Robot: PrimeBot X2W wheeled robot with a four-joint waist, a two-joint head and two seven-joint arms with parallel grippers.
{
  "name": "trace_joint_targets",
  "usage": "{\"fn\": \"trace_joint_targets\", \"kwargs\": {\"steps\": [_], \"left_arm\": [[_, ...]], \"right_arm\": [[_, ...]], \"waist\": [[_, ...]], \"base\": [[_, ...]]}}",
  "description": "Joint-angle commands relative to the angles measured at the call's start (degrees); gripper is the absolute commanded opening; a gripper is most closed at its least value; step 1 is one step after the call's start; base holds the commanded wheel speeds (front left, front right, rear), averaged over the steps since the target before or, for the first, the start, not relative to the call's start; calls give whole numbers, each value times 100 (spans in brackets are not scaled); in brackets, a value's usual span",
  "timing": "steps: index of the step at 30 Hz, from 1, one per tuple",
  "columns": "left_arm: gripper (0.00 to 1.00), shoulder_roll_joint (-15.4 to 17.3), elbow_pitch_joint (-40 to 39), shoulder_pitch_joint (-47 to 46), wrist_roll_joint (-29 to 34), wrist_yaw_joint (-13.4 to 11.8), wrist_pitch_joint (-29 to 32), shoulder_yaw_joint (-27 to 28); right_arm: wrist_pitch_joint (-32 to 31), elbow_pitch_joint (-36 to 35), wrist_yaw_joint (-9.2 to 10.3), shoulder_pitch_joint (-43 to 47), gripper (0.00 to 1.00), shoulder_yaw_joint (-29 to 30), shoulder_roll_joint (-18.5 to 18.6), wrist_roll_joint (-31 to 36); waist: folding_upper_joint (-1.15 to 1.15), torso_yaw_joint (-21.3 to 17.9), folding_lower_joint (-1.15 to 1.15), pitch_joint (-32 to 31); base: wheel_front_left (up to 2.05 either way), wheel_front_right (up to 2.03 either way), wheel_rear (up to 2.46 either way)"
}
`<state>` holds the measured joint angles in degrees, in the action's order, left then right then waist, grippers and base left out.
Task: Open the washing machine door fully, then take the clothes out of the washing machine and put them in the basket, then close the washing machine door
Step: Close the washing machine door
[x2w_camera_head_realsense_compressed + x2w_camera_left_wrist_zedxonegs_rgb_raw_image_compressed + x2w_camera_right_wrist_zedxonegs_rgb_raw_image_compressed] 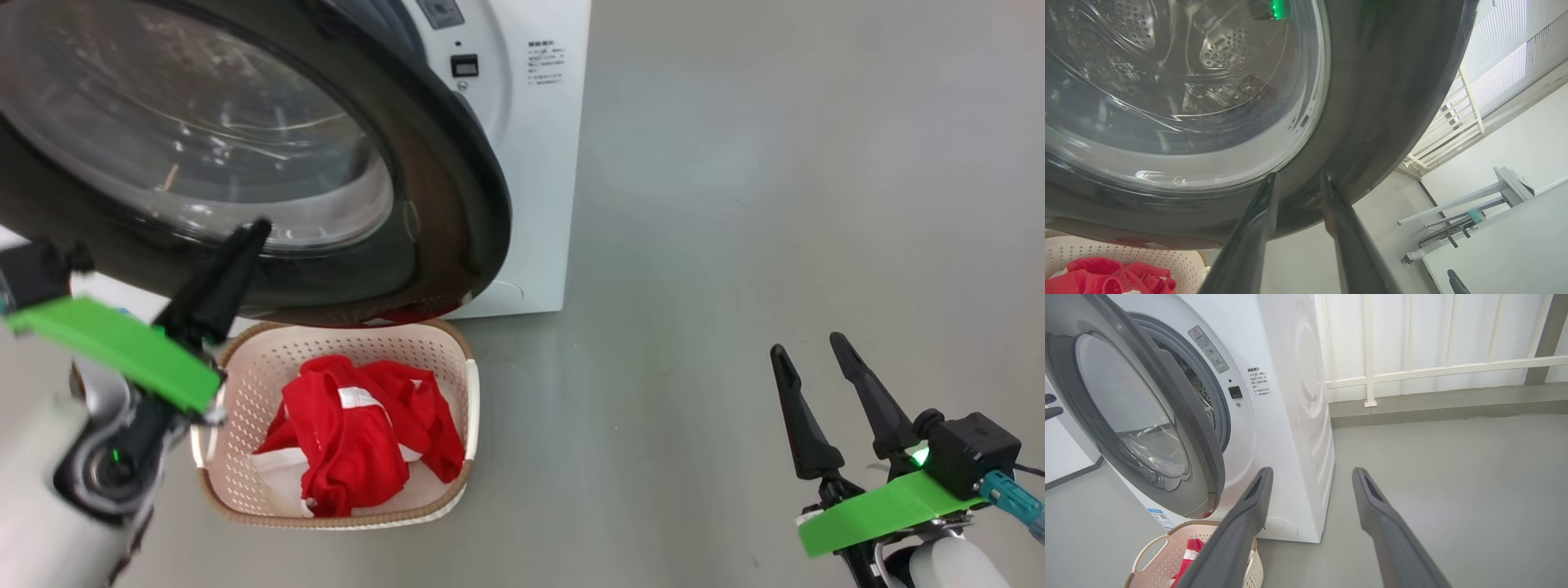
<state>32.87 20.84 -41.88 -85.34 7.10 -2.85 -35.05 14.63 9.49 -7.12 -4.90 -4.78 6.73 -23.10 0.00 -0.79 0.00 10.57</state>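
In the head view the washing machine door is seen at eleven o'clock, standing partly open from the washing machine, whose white front is shown at twelve o'clock. Below the door's lower edge, at seven o'clock, the basket is set on the grey floor. The clothes are heaped inside it, red with white parts.

The left hand is raised at nine o'clock, its dark fingers pointed toward one o'clock at the door's black rim. In the left wrist view the left hand is shown with its fingers parted a little and nothing between them. The tips are seen against the glossy rim, just past the glass; whether the rim is touched cannot be told. The steel drum is seen through the glass.

The right hand is held at five o'clock, well apart from machine and basket, its fingers spread wide and empty over the floor. In the right wrist view the door is seen ajar at nine o'clock, with the basket at seven o'clock beneath it.
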Motion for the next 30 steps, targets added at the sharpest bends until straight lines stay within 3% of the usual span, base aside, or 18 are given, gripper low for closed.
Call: {"fn": "trace_joint_targets", "kwargs": {"steps": [1,3,4,13,24,30], "left_arm": [[65,300,-129,128,-63,38,-179,241],[93,295,-154,396,-94,38,-339,216],[100,300,-155,518,-74,38,-420,186],[100,246,-152,1394,-107,38,-970,115],[100,86,277,2189,454,38,-1207,151],[100,-144,494,2618,999,38,-1212,701]], "right_arm": [[37,-118,-36,34,100,-117,68,57],[37,-122,-36,88,100,-104,85,56],[37,-120,-36,114,100,-103,98,54],[37,-118,-36,299,100,-65,183,44],[37,-95,-36,500,100,-16,270,15],[37,-84,-36,614,100,26,299,15]], "waist": [[0,96,0,-103],[0,156,0,-158],[0,185,0,-185],[0,358,0,-338],[0,312,0,-473],[0,179,0,-572]], "base": [[0,0,0],[0,0,0],[0,0,0],[0,0,0],[0,0,0],[0,0,0]]}}
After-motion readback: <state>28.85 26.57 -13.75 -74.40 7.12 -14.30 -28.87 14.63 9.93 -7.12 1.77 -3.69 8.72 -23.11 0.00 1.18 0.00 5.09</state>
